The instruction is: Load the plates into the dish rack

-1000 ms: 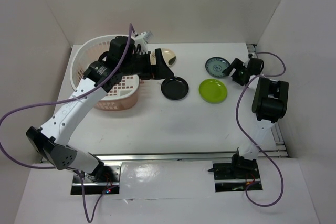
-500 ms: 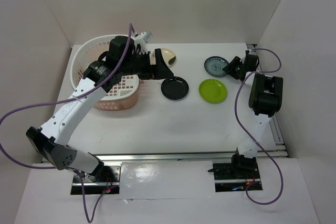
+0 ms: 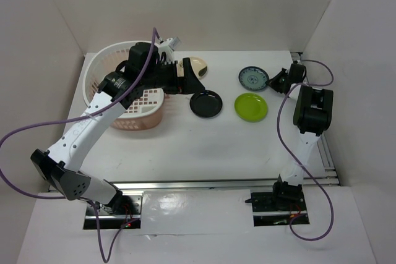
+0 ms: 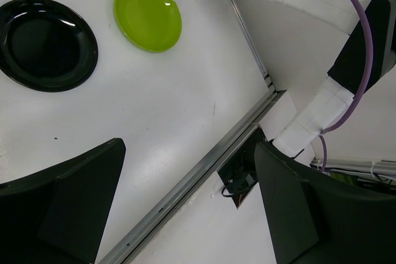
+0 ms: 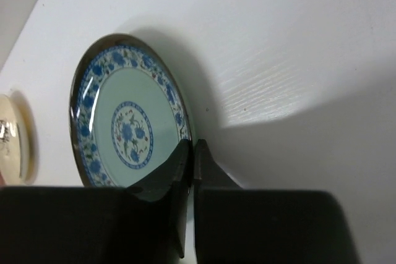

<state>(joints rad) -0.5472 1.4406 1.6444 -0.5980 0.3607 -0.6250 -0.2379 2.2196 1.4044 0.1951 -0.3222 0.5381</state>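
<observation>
The blue-patterned plate lies at the back right, and my right gripper is shut at its right rim. The lime green plate in front of it and the glossy black plate to its left lie flat. The cream plate sits beside the white dish rack. Open and empty, my left gripper hovers between the black plate and the cream plate.
White walls box in the table on three sides. A metal rail runs along the table's near edge, with both arm bases on its near side. My right arm stands along the right edge, its purple cable looping beside it.
My right gripper has gone from open to shut at the blue plate's rim, moving slightly toward the back. The plate has shifted a little left. The left arm has not moved.
</observation>
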